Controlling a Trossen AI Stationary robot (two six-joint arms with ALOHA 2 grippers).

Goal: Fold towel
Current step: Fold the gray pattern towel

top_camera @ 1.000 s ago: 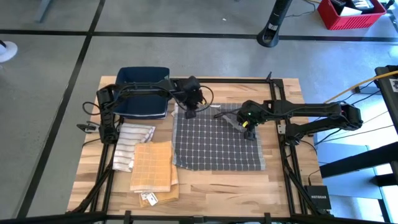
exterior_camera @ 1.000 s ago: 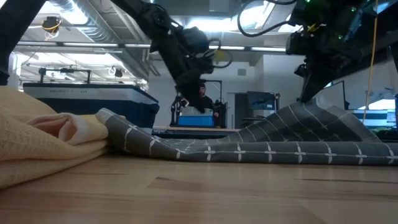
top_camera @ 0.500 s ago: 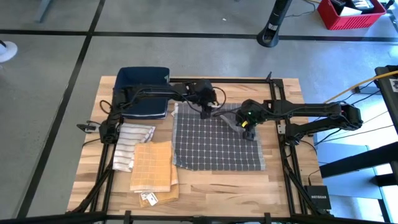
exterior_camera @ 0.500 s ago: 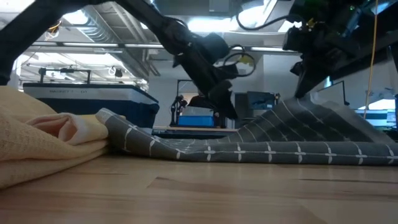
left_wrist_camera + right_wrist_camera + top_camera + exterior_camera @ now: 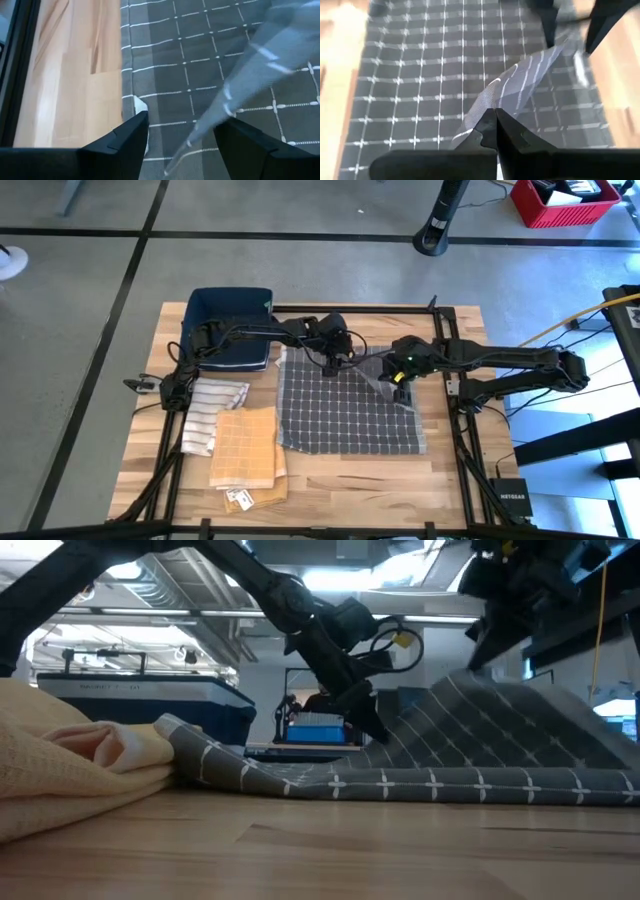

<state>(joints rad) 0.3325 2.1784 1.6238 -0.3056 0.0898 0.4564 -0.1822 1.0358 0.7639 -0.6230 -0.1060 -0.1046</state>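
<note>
A dark grey towel (image 5: 345,405) with a white grid lies spread on the wooden table (image 5: 330,480). Its far right part is pulled up into a slanted ridge (image 5: 470,705). My right gripper (image 5: 400,378) is shut on the top of that ridge. My left gripper (image 5: 334,362) stands open low over the towel's far edge. In the left wrist view its fingers (image 5: 127,145) stand on either side of the raised ridge (image 5: 235,95). I cannot tell whether they touch it. My right gripper pinches the raised fold of the towel (image 5: 512,92), near the towel's far right corner, between its two shut fingers (image 5: 487,131). The fingers slant down from the table's right side. The fold hangs drawn up from them like a tent; the rest of the towel lies flat on the table.
A dark blue bin (image 5: 228,330) stands at the far left. A striped white cloth (image 5: 215,408) and a folded tan cloth (image 5: 246,445) lie left of the towel, with a small tag (image 5: 238,500) near the front edge. Black frame rails (image 5: 455,350) run along the table's sides.
My left gripper has gone toward the table's right edge along the towel's far edge and down, up to the raised fold. My right gripper has risen a little, and the fold it holds stands higher and steeper than before; the rest of the towel has stayed flat.
</note>
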